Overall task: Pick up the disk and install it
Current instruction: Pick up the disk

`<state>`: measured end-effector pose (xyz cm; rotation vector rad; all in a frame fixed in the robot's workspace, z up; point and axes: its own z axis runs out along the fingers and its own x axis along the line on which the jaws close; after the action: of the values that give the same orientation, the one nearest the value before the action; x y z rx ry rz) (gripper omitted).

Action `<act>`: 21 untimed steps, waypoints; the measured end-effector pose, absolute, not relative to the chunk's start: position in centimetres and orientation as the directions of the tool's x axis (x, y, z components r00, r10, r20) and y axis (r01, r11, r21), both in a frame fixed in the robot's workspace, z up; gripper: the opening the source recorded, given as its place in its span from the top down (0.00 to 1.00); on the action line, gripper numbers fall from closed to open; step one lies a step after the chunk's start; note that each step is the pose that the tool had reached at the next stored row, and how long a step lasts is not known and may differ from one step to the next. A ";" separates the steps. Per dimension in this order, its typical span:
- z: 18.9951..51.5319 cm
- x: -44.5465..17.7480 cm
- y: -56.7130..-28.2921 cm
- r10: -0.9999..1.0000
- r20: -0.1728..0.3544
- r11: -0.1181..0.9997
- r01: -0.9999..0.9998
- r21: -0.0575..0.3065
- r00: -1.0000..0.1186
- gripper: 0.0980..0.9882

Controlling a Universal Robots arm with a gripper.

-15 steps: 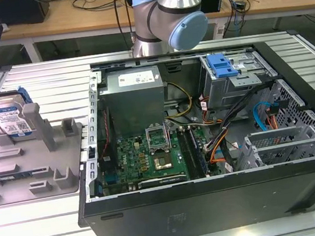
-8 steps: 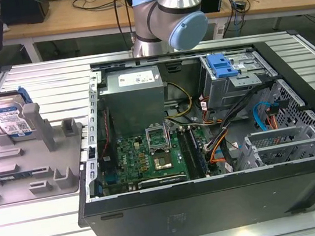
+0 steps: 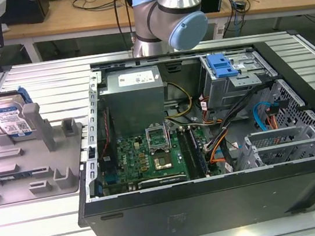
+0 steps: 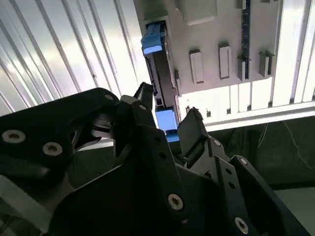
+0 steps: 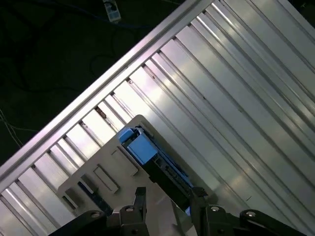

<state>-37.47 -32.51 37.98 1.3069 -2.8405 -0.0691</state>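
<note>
In both wrist views the gripper [image 4: 170,104] has its fingers [image 5: 139,195] spread wide, gripping nothing. The disk [image 4: 158,73] is seen edge-on through the gap, its blue carrier bracket [image 5: 139,147] capping the end. The exterior view adds what those two cannot. There the disk stands on edge, label outward, in the grey fixture tray [image 3: 12,168] at the exterior view's left. It is beside the open computer case [image 3: 216,203] on the ribbed metal table [image 3: 34,76], with the arm [image 3: 174,10] behind the case.
</note>
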 end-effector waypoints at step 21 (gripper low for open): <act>37.7 -37.5 -32.5 -0.976 -0.006 0.216 -0.975 0.046 -0.217 0.57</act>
<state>-37.47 -32.51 37.74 1.9507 -2.4306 -0.0615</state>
